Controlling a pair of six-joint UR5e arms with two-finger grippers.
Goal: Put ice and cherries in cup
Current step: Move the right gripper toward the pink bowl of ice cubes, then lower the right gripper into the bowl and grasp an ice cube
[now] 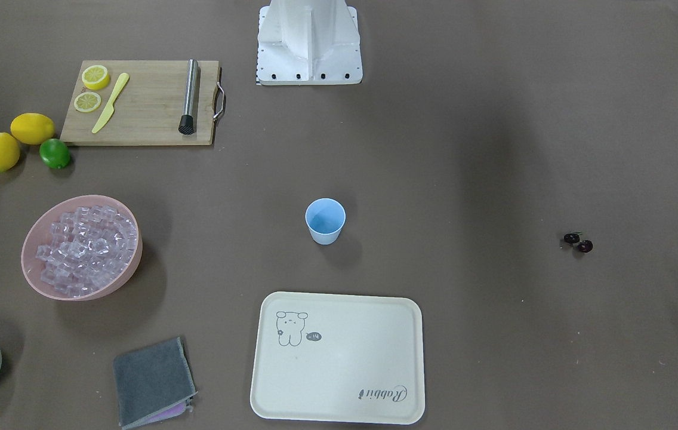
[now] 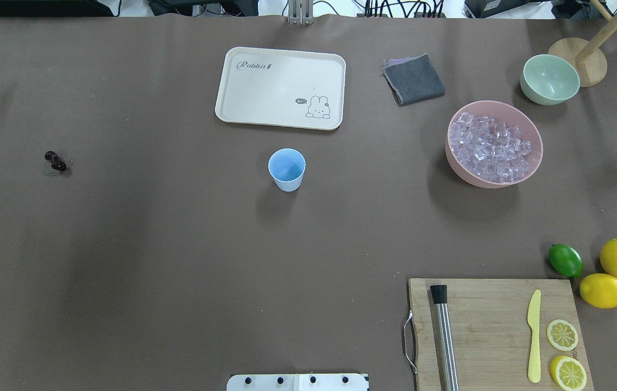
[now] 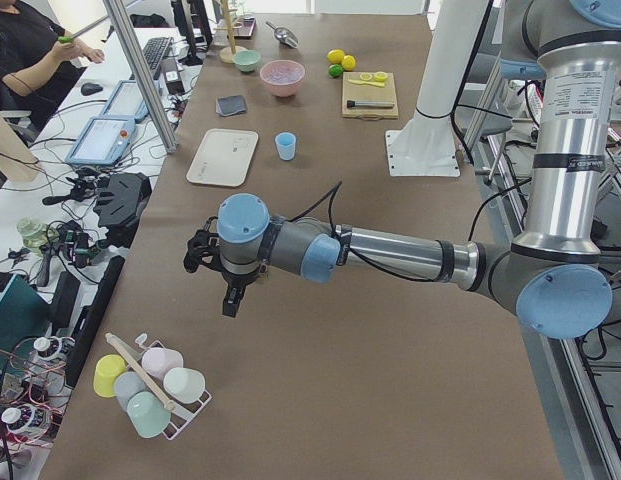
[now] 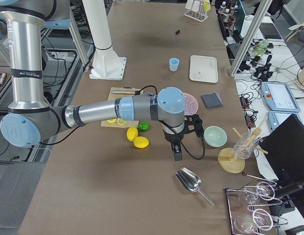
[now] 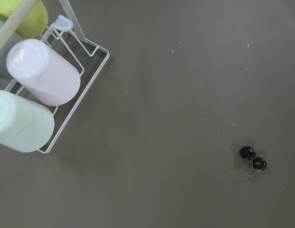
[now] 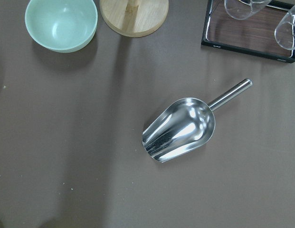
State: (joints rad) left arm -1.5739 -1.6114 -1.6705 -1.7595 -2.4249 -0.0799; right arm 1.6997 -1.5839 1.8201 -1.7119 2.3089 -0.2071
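Overhead exterior: the cup [image 2: 287, 169] stands empty on the table [image 2: 178, 271], so by my reckoning nothing is done yet. The cherries [image 2: 55, 162] lie well to the cup's left. The ice [image 2: 489, 147] sits heaped in the pink bowl [image 2: 490, 183], well to the cup's right. My arms stretch high, far out either side of the cup, the left claw [image 3: 230, 297] pointing down on the cherries' side and the right claw [image 4: 177, 152] near a steel scoop [image 6: 180, 129]. I cannot tell whether either claw is apart or together.

Brown-covered table [image 2: 178, 260]; cluttered bench [image 3: 50, 160] alongside, prob. workstations.
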